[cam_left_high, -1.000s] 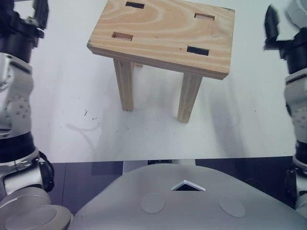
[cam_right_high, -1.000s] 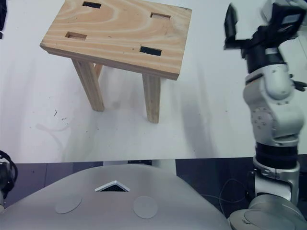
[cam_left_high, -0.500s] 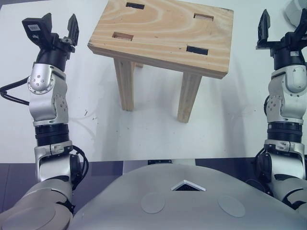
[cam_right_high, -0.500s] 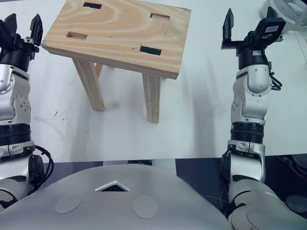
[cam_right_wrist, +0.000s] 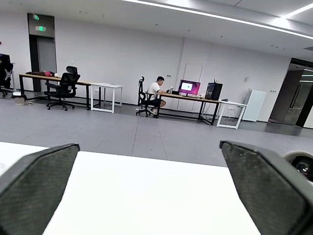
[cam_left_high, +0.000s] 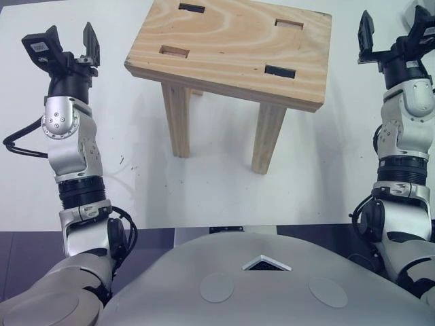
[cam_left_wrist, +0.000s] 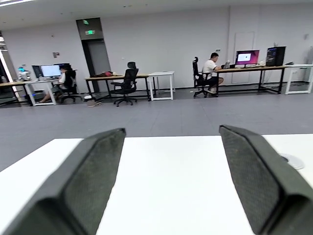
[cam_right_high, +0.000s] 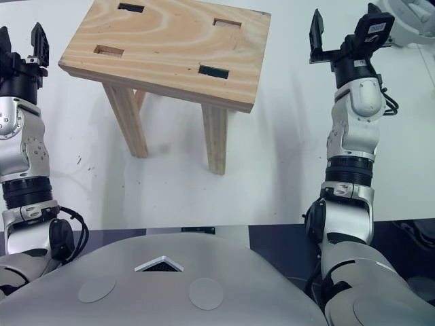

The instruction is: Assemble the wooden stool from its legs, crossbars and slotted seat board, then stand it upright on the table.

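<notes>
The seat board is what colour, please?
Seat board: pale grained wood, clearest in left eye view.

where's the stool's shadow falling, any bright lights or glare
Left eye view: the stool casts a soft, faint shadow on the white table under its seat, with no hard edges. Right wrist view: ceiling light strips glow overhead. Left wrist view: the table looks washed out to a bright, glaring white.

White table (cam_left_high: 204, 187) near, with small dark specks (cam_left_high: 122, 161). Far beyond, open office: grey floor (cam_left_wrist: 161, 117), white walls (cam_left_wrist: 161, 49), rows of desks (cam_left_wrist: 105, 78) with black office chairs (cam_left_wrist: 128, 82) and lit monitors (cam_left_wrist: 246, 57), dark doorway (cam_left_wrist: 100, 61) under green sign (cam_left_wrist: 90, 32), light strips (cam_right_wrist: 205, 14) overhead.
</notes>
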Motion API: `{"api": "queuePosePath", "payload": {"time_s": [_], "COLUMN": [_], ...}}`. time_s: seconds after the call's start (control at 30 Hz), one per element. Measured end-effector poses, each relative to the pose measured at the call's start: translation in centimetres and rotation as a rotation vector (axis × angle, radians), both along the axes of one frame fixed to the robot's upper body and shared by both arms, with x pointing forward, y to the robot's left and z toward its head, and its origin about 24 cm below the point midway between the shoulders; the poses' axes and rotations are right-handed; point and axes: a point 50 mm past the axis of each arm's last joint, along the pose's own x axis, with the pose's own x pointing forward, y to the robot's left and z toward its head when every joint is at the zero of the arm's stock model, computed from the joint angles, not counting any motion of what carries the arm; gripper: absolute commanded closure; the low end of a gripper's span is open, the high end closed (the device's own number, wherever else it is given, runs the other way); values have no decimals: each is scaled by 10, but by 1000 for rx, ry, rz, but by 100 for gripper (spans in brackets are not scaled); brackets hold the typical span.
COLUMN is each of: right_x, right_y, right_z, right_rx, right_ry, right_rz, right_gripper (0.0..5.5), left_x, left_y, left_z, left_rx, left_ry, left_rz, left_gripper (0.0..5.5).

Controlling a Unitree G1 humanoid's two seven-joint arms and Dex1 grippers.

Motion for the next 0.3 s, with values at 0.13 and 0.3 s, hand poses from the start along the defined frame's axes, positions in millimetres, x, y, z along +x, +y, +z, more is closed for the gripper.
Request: {"api": "queuePosePath", "payload": {"time_s": [0.13, 0.3], "right_x": [6, 11], "right_y": [6, 9], "right_z": [-1, 1], "right_rx": [13, -10], "right_ry": [-8, -16], "right_rz": [26, 35], "right_gripper": [12, 12], "left_x": [-2, -4], "left_y": [8, 11], "left_z": [-3, -2], "left_rx": [-2, 13], "left_ry": [6, 9], "left_rz": [33, 28], "left_gripper": [196, 196]}}
